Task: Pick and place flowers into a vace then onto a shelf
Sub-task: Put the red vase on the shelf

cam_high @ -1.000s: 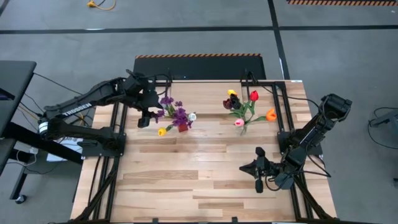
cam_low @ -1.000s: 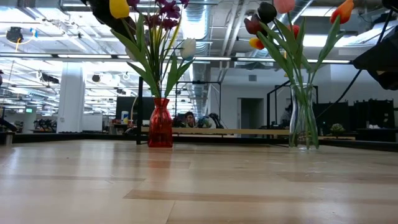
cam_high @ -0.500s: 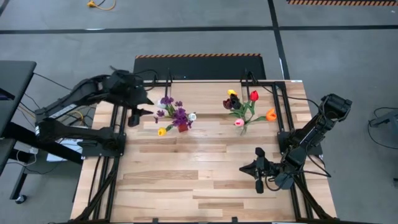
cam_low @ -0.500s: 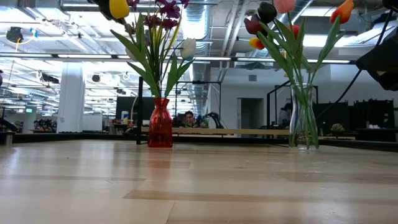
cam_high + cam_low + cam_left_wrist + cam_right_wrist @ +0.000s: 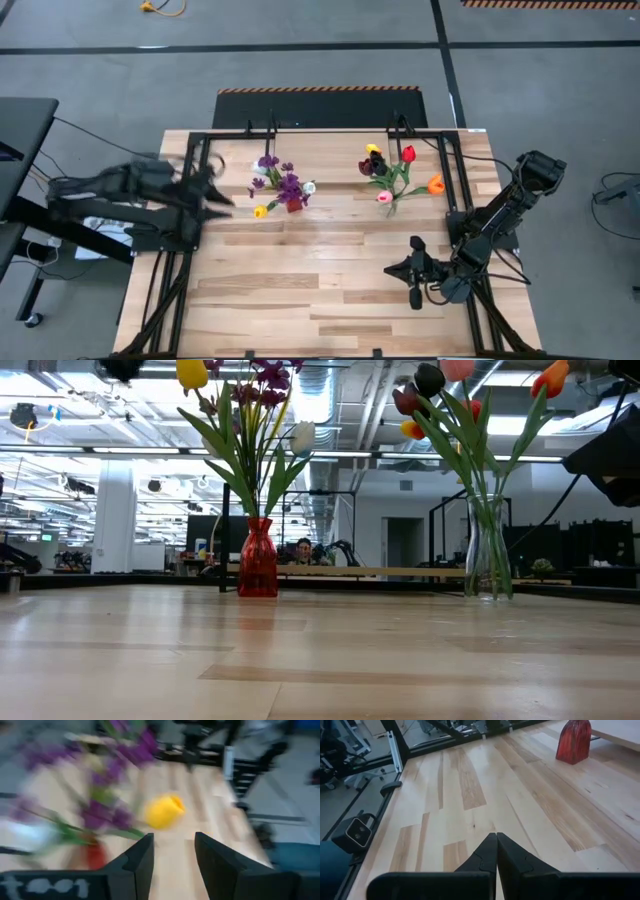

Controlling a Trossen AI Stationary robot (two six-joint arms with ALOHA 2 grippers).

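Flowers fill a red vase: purple sprigs, a yellow tulip and a white one, standing on the table just in front of the shelf. To the right of the red vase, a clear vase holds more tulips. Left of the red vase, the left gripper has its fingers spread and empty. Well to the red vase's front right, the right gripper rests with jaws pressed together.
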